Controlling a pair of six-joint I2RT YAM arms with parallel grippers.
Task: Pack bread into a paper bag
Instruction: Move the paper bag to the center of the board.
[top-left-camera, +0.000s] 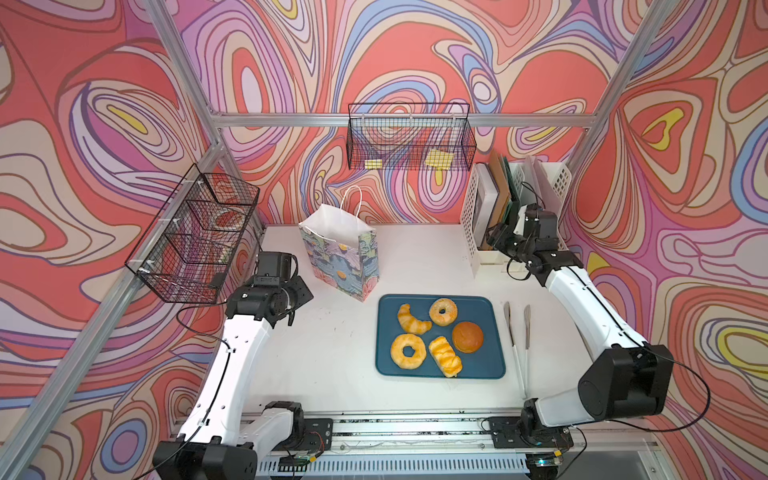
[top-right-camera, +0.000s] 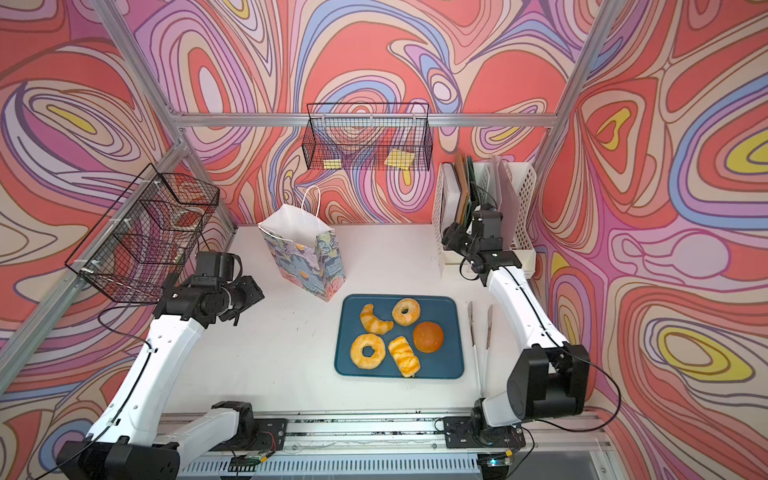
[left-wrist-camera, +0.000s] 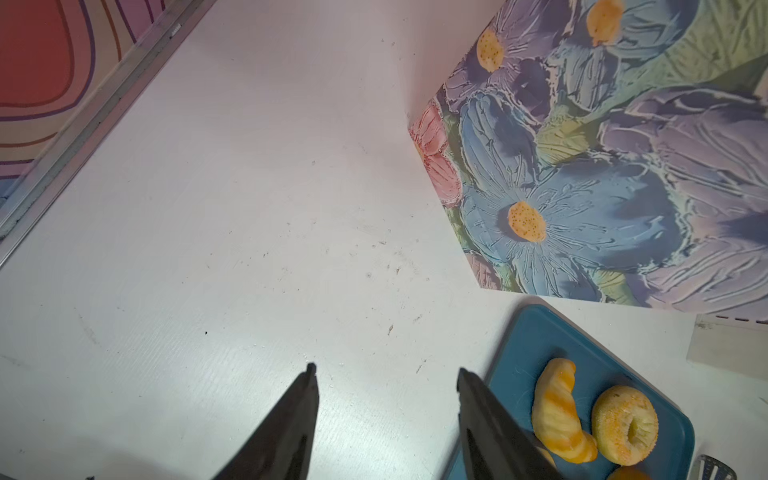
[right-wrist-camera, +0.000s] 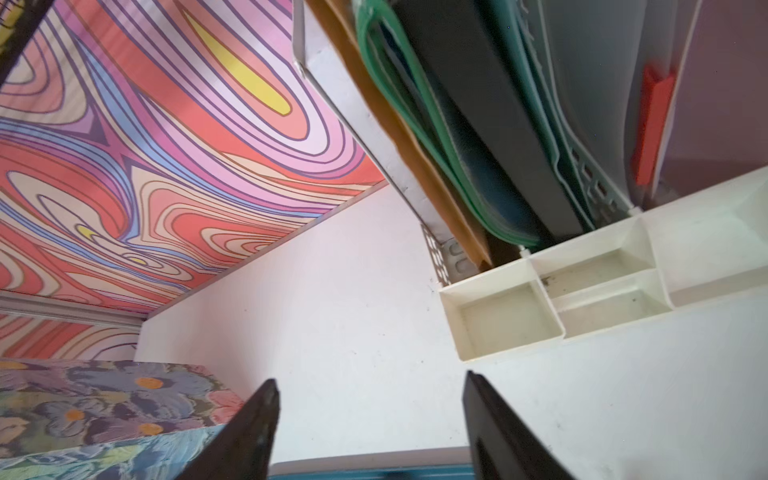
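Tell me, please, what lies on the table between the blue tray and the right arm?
A pair of metal tongs lies there, alongside the tray's edge, as both top views show.

The left arm (top-left-camera: 237, 357) and right arm (top-left-camera: 582, 299) are bent at the elbow. The left gripper (left-wrist-camera: 386, 370) and right gripper (right-wrist-camera: 370, 377) both have jaws parted, empty.
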